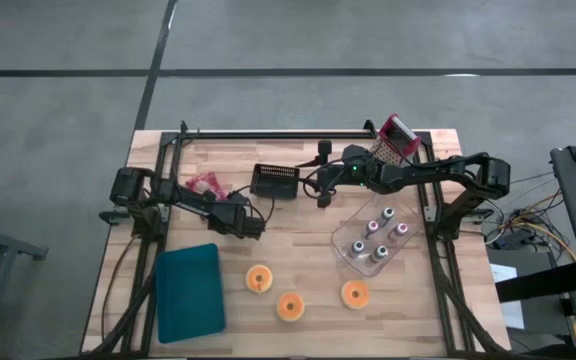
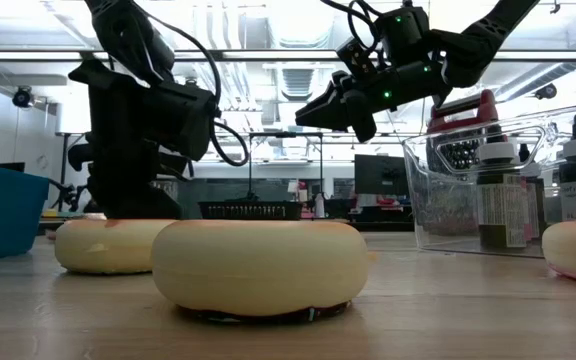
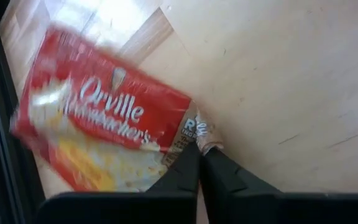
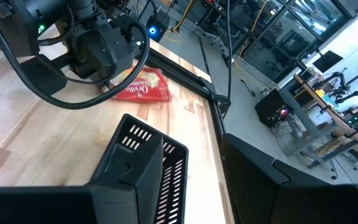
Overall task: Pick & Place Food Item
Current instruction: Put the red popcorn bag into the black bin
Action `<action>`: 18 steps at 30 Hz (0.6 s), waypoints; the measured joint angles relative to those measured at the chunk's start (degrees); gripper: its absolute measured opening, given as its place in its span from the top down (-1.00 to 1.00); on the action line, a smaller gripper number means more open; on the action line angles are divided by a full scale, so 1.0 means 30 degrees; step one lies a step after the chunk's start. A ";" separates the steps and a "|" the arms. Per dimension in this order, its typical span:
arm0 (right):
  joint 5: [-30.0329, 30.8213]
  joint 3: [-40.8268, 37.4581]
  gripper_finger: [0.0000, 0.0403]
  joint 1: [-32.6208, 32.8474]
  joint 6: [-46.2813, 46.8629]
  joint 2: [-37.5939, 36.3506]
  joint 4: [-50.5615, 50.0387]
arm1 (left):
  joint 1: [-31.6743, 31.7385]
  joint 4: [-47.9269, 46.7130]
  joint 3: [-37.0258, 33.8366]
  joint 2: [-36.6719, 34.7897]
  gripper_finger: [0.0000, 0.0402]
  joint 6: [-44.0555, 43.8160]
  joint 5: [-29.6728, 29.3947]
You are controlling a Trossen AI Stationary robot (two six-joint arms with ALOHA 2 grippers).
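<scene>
Red popcorn packet laid flat at the wooden bench's back-left, its corner pinched by the left end effector, right end effector partly open, raised above a black basket

Left end effector pinched closed; right end effector raised.

A glossy red popcorn packet is lying on the pale, smooth wooden table just ahead of the left gripper, whose matt black fingers are pinching its paper corner.
</scene>
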 joint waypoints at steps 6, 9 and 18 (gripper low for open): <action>0.0001 0.0000 0.19 0.0000 -0.0023 -0.0001 0.0003 | -0.0007 0.0118 0.0211 -0.0007 0.99 0.0012 0.0050; 0.0005 0.0000 0.18 0.0000 0.0011 -0.0001 0.0000 | -0.0015 -0.0008 0.0470 -0.0007 0.99 0.0292 -0.0098; 0.0002 0.0000 0.22 0.0000 0.0009 0.0000 0.0000 | -0.0320 -0.1343 0.1785 -0.0883 1.00 0.0504 -0.1639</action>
